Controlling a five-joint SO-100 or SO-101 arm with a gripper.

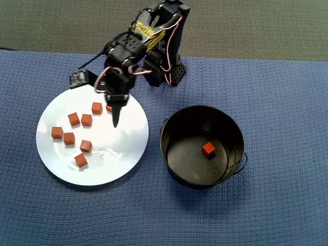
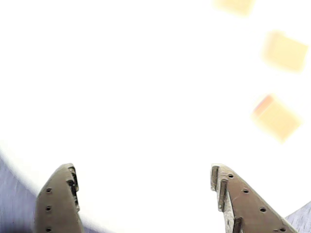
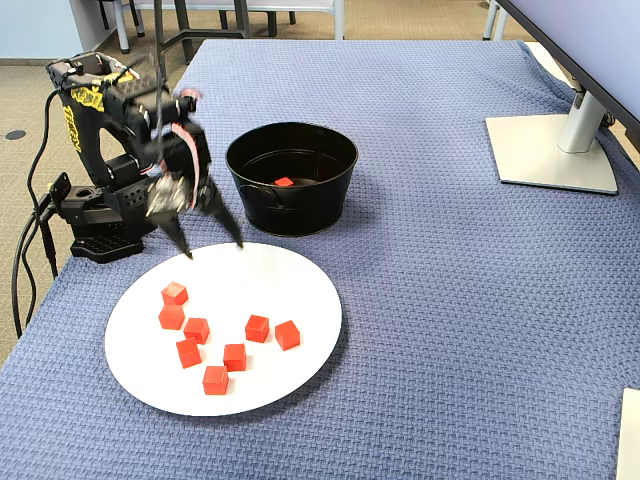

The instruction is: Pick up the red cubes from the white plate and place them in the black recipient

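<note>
While the gripper (image 3: 213,248) hangs over the far edge of the white plate (image 3: 300,275), its two fingers stand spread wide with nothing between them, as the wrist view (image 2: 146,194) also shows. Eight red cubes (image 3: 233,355) lie scattered on the white plate in the fixed view, mostly toward its left and near side; in the overhead view one of them is partly hidden behind the gripper (image 1: 116,122). Beside the plate stands the black recipient (image 1: 174,128), not touching it, with one red cube (image 1: 207,149) resting on its dull bottom.
</note>
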